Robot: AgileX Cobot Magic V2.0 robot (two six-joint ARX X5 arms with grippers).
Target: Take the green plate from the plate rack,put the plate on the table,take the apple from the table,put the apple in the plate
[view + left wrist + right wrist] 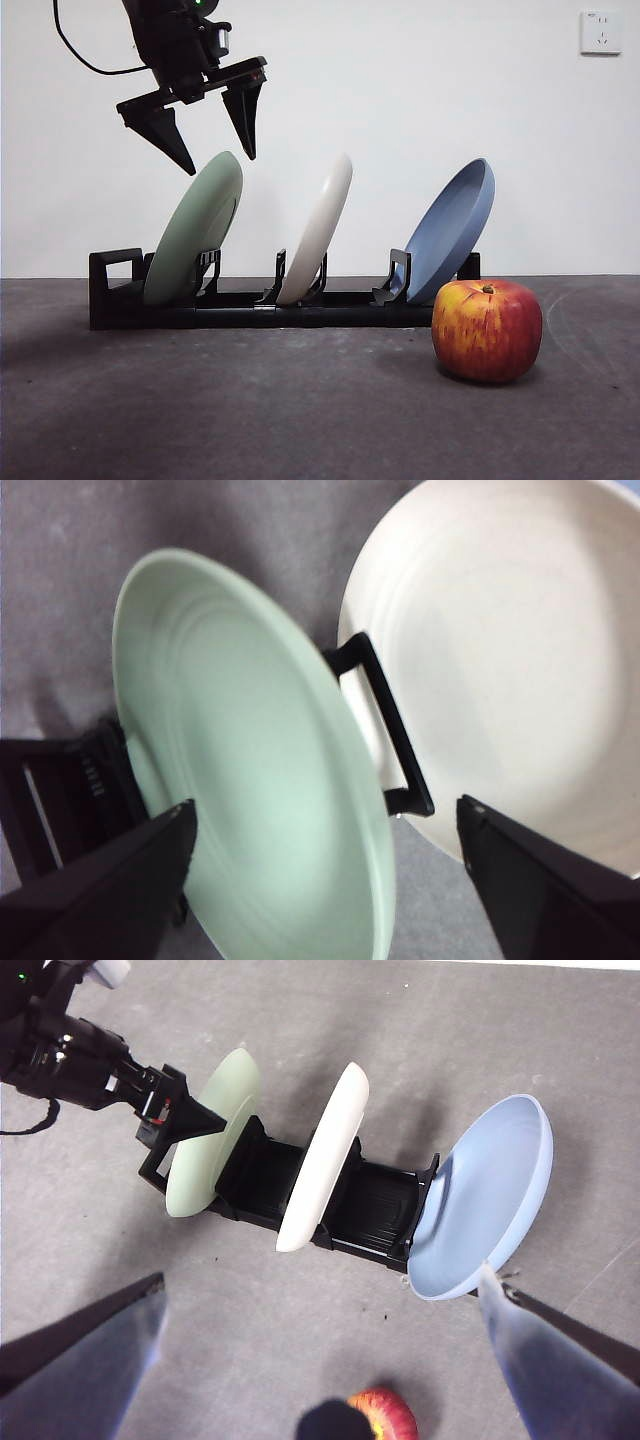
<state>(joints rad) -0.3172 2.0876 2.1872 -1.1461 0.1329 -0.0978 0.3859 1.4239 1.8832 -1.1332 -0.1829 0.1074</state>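
A dark grey, scuffed counter runs back to a plain white wall with a socket high at one side. Nearest the front camera sits the apple, resting on the counter just in front of the blue plate's end of the rack, touching nothing else.

Behind it the plate rack holds three tilted plates: the green plate at the handle end, the cream-white plate in the middle slot, the blue plate at the far end.

The left gripper hangs just above the green plate's top rim with its jaws spread wide, one to each side of the rim, not yet touching it. Its wrist camera shows the rim passing between the jaws.

The right gripper waits high over the counter, jaws also spread, holding nothing.

The step in hand looks like the approach to grasp the green plate. To do it well, the left gripper should come down until the rim sits deep between the jaws, staying clear of the cream-white plate alongside. It should pinch firmly on the thin edge, then lift along the plate's tilt so the plate slides out of the prongs without dragging the rack.
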